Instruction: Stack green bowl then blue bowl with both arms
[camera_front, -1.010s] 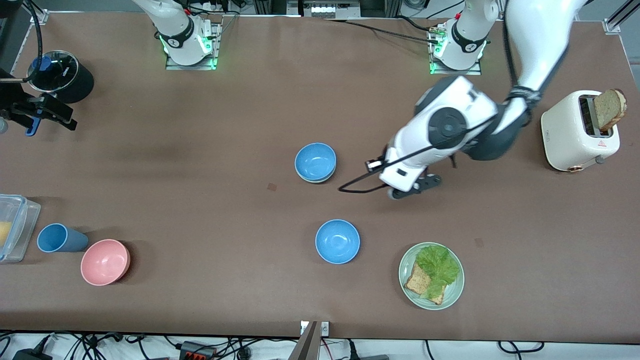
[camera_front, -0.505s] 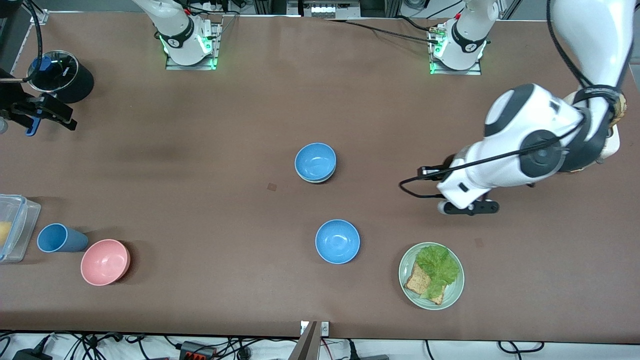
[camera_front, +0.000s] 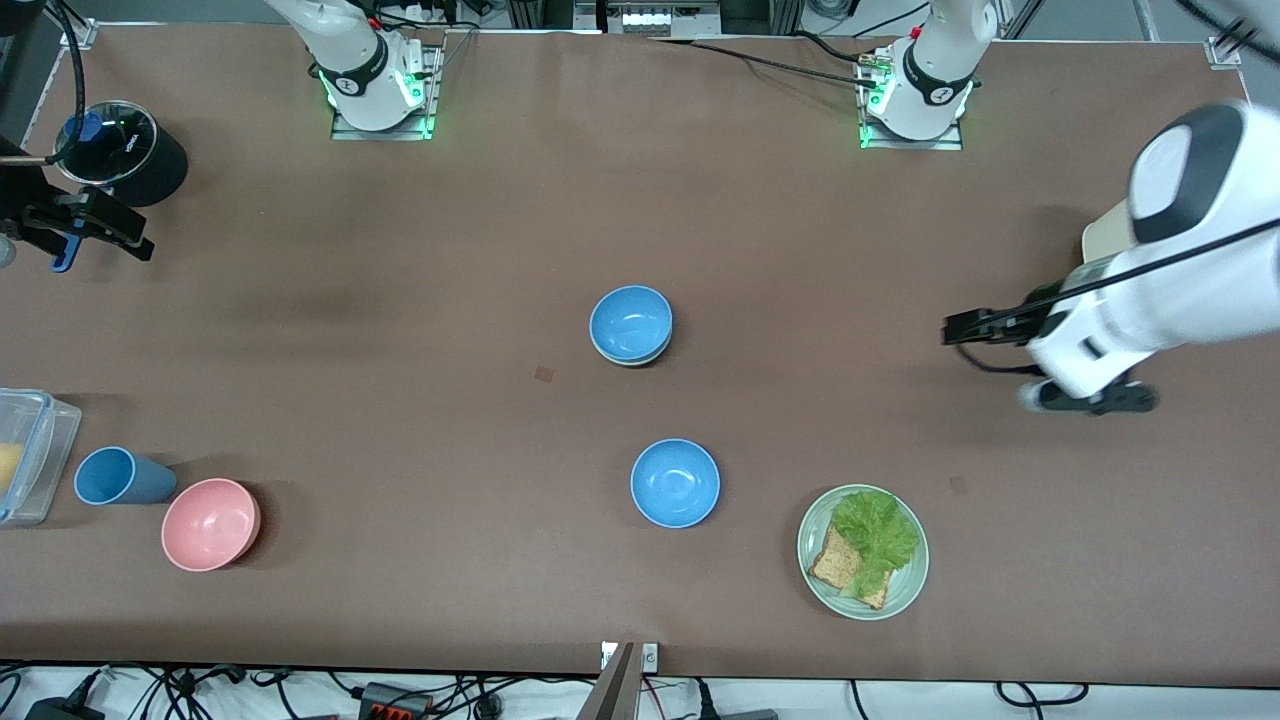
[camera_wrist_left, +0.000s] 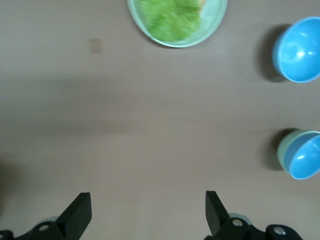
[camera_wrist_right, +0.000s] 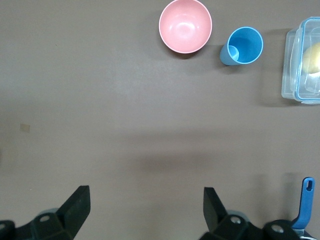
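A small sky-blue bowl (camera_front: 630, 322) sits nested in the pale mint-green bowl (camera_wrist_left: 286, 150) mid-tabletop. The left gripper (camera_wrist_left: 145, 212) hangs over bare tabletop (camera_front: 400, 400) toward its arm's end, fingers apart; the right gripper (camera_wrist_right: 142, 210) waits, fingers apart.

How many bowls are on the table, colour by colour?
Blue bowls: 2, one alone, one nested in the green bowl
Green bowl: 1, under that blue one
Pink bowl: 1
Total: 4 bowls
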